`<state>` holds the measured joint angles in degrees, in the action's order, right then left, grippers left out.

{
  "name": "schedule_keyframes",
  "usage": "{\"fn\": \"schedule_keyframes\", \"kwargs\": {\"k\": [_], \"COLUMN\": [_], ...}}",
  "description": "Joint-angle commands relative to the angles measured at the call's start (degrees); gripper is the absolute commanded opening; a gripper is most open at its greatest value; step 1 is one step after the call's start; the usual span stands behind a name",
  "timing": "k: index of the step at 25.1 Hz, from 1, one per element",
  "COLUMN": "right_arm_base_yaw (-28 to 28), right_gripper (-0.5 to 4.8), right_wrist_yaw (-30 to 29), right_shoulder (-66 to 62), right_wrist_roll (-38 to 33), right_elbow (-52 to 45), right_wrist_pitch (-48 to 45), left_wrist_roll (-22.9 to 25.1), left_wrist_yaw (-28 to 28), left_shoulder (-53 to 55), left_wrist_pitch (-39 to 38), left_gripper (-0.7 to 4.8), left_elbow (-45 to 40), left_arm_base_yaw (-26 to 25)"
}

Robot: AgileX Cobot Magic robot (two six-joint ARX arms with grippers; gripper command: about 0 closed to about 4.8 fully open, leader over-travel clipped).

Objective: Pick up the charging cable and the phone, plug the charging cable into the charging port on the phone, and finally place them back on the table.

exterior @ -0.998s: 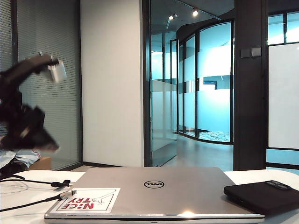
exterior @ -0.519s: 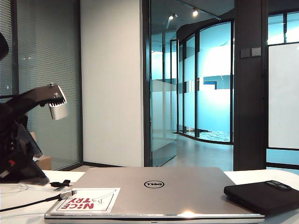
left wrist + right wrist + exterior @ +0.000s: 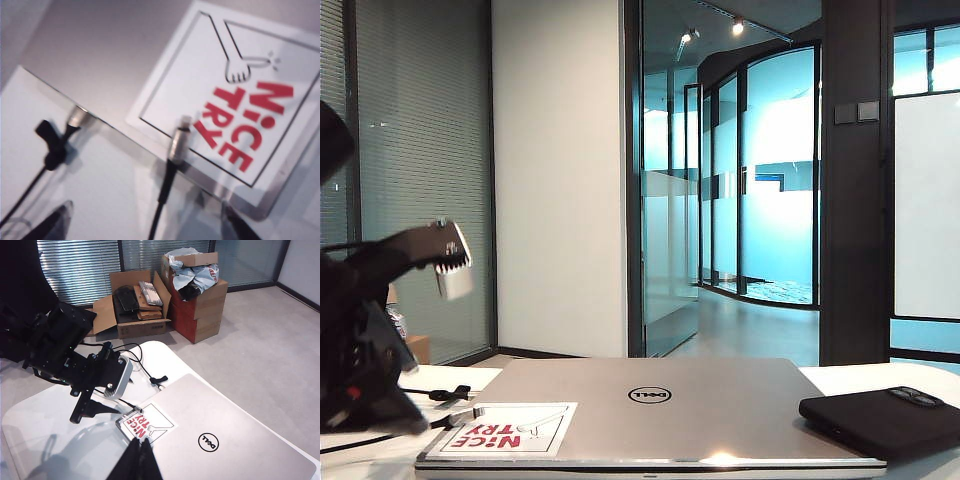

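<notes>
Table point(image 3: 380, 455): plain white, rounded corner seen in the right wrist view. A closed silver laptop point(image 3: 650, 410) is laid flat on it, with a red-and-white "NICE TRY" sticker point(image 3: 505, 428) at its near-left corner.

Charging cable point(image 3: 167, 185): laid on the table at the left of the laptop. Its silver plug tip point(image 3: 180, 137) is rested over the laptop's edge, on the sticker border. A second silver tip with a black strap point(image 3: 50, 145) is seen beside it on the white surface, just off the laptop's edge.

Phone point(image 3: 885, 418): black slab at the right end of the table, touching or overlapping the laptop's right edge; camera bump is turned up. Nothing is gripping it.

Left gripper point(image 3: 145, 227): fingers spread wide, nothing between them, hung over the cable plug and sticker corner. Finger tips point(image 3: 50, 225) are blurred at the frame edge. In the exterior view the arm is seen at far left, low over the table.

Right gripper point(image 3: 140, 460): fingers pressed together, nothing held, raised high, out of the exterior view.

Room: office with glass partitions, blinds on the left wall, teal-lit corridor behind. Open cardboard boxes point(image 3: 135, 310) and stacked red-brown cartons point(image 3: 197, 305) are set on the grey carpet floor beyond the table.
</notes>
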<state>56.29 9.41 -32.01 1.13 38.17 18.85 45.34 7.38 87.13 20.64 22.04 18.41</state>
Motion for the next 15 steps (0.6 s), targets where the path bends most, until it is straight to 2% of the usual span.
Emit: {"fn": "schedule_keyframes", "kwargs": {"k": [1,9,15], "right_arm_base_yaw": [-0.02,-0.04,-0.09], "right_gripper": [-0.02,-0.02,-0.02], "right_wrist_yaw": [0.13,0.13,0.13], "right_shoulder": [0.59,0.74,0.72], "right_wrist_roll": [0.17,0.17,0.2], "right_elbow": [0.35,0.37,0.37], "right_wrist_pitch": [-1.09,-1.09,-1.11], "left_wrist_roll": [1.2,1.18,1.2], "left_wrist_yaw": [0.17,0.17,0.22], "left_shoulder": [2.58,7.06,7.39], "left_wrist_pitch": [2.01,8.76,9.03], "left_gripper": [3.8,3.75,3.71], "left_elbow": [0.04,0.09,0.07], "left_arm_base_yaw": [-0.04,-0.04,-0.04]}}
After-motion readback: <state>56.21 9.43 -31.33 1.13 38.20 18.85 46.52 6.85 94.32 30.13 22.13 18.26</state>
